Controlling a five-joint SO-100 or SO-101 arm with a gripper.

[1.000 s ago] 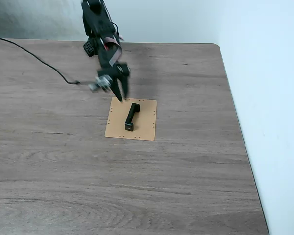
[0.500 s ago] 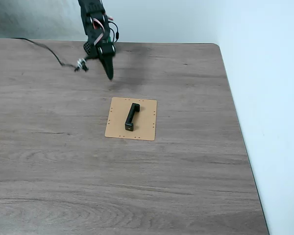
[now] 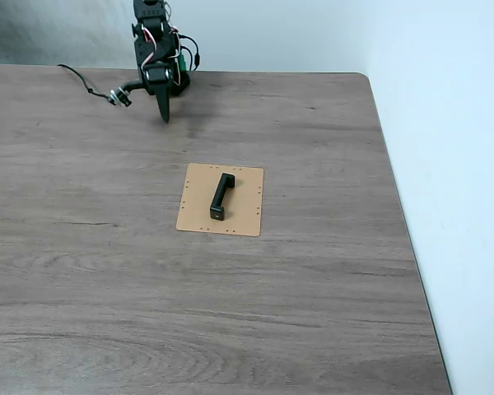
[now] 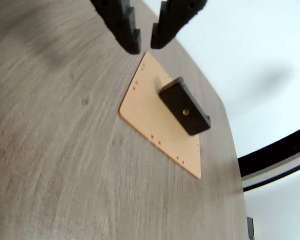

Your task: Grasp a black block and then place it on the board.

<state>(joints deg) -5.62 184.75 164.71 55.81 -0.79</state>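
The black block point(image 3: 220, 196) lies lengthwise on the tan-orange board point(image 3: 245, 211) in the middle of the table in the fixed view. In the wrist view the block point(image 4: 185, 106) rests on the board point(image 4: 142, 107) with its light dot facing up. My gripper point(image 3: 164, 115) hangs at the back of the table near the arm's base, well apart from the board, pointing down. In the wrist view the gripper point(image 4: 144, 46) comes in from the top edge, its fingers drawn together to a thin slit with nothing between them.
The wood-grain tabletop point(image 3: 107, 271) ends at a right edge point(image 3: 403, 222) beside a white wall. A black cable point(image 3: 86, 83) trails from the arm across the back left. Wide bare table lies in front of and around the board.
The arm has pulled back from just above the board's far edge to the rear of the table. The gripper's fingers have closed together. The block stayed on the board.
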